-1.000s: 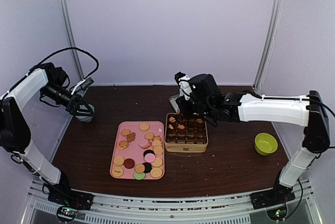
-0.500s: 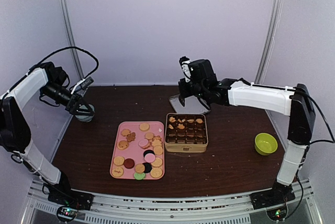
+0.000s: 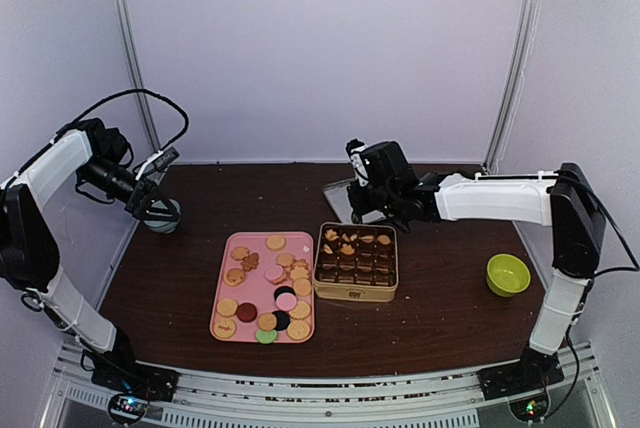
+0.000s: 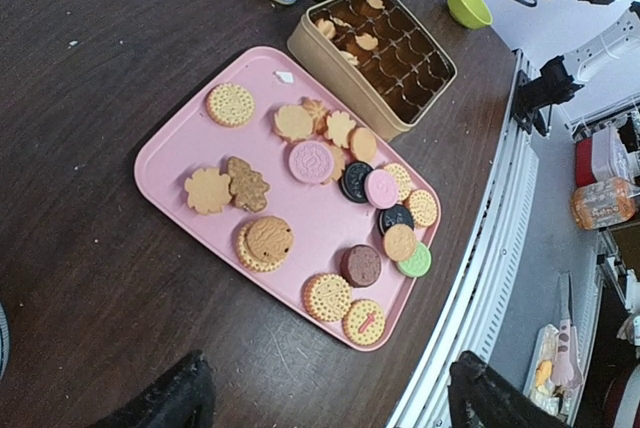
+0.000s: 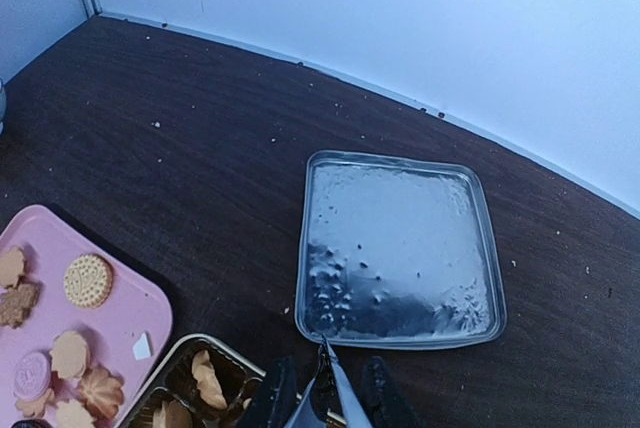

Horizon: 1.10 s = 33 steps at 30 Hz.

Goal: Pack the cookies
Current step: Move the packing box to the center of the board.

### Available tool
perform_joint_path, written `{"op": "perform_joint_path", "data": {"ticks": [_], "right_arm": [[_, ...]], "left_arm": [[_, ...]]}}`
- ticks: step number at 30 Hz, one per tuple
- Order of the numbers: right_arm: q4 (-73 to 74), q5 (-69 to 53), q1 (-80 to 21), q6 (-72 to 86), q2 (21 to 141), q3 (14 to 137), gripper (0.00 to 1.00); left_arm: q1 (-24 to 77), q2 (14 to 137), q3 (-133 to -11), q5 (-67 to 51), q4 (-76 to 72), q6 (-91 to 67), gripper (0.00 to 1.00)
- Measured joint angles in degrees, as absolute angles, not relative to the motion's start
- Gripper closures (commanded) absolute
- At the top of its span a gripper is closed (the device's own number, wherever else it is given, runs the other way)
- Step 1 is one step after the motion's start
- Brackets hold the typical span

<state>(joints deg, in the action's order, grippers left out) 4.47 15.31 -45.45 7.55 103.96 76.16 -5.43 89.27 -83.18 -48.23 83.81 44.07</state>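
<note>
Lying mostly on a pink tray (image 4: 255,143), the cookies (image 4: 310,161) are spread in a loose scatter: round tan ones, two pink ones, two black ones, a dark brown one, a green one at the tray's near edge, and a few flower- and leaf-shaped ones. Some of them overlap near the tray's middle. More tan cookies are seen in the paper-lined compartments of a gold tin (image 4: 345,78), chiefly in its far row and the row next to it; the nearer compartments are seen without cookies. The tin is set just to the right of the tray, nearly touching it. Behind the tin, a silver lid (image 5: 400,248) is laid flat on the dark brown desk (image 3: 440,318), inner side up.

The right end effector (image 5: 326,400) is held low over the tin's far edge, between tin and lid. Its fingers are seen close together, with a thin pale sliver between them; whether anything is pinched cannot be told. The left end effector (image 3: 158,213) is held raised at the desk's far left, well apart from the tray, with its fingers spread wide and nothing between them. A green bowl (image 3: 508,274) is placed on the desk to the right of the tin, well apart from it.
</note>
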Motion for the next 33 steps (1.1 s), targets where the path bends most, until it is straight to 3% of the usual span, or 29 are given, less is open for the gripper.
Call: {"op": "perform_joint_path", "data": {"ticks": [15, 23, 28, 30, 33], "right_arm": [[4.73, 12.47, -52.53, 9.63, 93.38, 69.43, 0.86], [6.92, 9.61, -53.23, 10.44, 91.42, 70.24, 0.81], [7.49, 9.17, -56.47, 10.39, 92.33, 75.2, 0.8], [6.81, 8.97, -58.61, 10.33, 93.91, 78.04, 0.8], [5.76, 8.54, -61.17, 10.31, 96.84, 80.47, 0.8]], "left_arm": [[-5.43, 89.73, -83.18, -48.84, 85.03, 46.28, 0.17], [-5.43, 90.21, -83.18, -49.12, 86.17, 47.92, 0.17], [-5.45, 90.76, -83.18, -49.1, 86.08, 48.07, 0.14], [-5.43, 90.83, -83.18, -48.97, 85.38, 47.75, 0.05], [-5.43, 90.85, -83.18, -48.21, 83.53, 46.46, 0.02]]}}
